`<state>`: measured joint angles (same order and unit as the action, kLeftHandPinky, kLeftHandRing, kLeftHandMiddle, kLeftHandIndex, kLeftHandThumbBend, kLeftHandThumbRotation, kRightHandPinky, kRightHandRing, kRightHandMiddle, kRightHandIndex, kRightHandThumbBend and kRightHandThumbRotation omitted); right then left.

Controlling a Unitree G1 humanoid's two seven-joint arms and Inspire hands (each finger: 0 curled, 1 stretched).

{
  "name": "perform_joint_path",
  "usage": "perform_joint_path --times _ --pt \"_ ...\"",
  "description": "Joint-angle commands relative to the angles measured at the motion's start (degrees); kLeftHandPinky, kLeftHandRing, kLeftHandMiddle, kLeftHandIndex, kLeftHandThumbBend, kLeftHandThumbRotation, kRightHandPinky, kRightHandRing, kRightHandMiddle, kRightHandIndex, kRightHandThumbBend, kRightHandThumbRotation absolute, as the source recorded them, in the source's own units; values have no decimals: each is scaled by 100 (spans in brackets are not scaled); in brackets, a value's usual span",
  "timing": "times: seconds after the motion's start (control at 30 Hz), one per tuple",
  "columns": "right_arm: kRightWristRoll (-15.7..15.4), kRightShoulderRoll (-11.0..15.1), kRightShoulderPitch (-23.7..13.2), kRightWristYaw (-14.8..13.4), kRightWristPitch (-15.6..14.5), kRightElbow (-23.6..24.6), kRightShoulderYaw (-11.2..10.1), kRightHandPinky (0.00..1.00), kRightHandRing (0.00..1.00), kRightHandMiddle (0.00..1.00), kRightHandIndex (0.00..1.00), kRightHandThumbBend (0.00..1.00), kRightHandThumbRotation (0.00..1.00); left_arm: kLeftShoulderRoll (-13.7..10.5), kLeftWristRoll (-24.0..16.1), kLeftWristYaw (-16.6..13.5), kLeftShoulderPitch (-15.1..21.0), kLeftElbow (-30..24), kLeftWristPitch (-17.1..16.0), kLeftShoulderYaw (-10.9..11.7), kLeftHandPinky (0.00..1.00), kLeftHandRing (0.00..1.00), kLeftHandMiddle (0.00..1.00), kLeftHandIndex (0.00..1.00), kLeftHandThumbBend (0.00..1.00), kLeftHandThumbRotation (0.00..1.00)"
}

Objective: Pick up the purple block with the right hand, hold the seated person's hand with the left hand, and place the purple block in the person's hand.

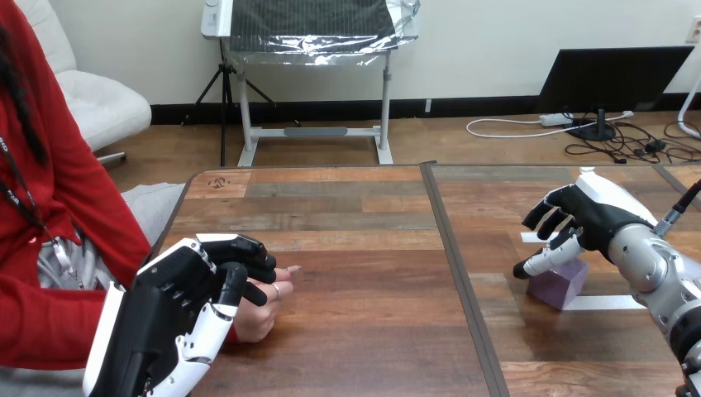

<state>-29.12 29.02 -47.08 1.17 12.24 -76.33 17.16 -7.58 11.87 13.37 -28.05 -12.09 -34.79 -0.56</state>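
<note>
Pickup is the step in hand: the right hand [591, 217] hovers over the block [562, 285], fingers loosely spread and closed on nothing. The block sits on the table [364, 248] at right, just beneath them (contact unclear). Next the hand must lower and close round it. At near left, the left hand [178, 289] hovers in front of the person's hand [269, 308], holding nothing.

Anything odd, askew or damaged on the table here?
Nothing stands out. The purple block sits flat on the table just below the open right hand; the left hand has its fingers curled on nothing, in front of the person's hand.
</note>
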Motion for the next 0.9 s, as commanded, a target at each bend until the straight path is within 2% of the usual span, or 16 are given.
perform_joint_path --times 0.0,0.4,0.87 --pt "70 80 -297 83 -71 197 -61 57 63 67 69 97 3 86 -82 -38 250 -20 -120 78 46 57 58 56 28 50" --pt "199 92 -377 368 -329 201 -150 63 70 74 75 96 7 82 0 4 288 55 -125 49 46 56 57 55 29 50" --pt "42 189 -412 420 -414 194 16 65 73 77 76 96 10 67 -1 23 273 7 -75 15 46 57 57 55 30 50"
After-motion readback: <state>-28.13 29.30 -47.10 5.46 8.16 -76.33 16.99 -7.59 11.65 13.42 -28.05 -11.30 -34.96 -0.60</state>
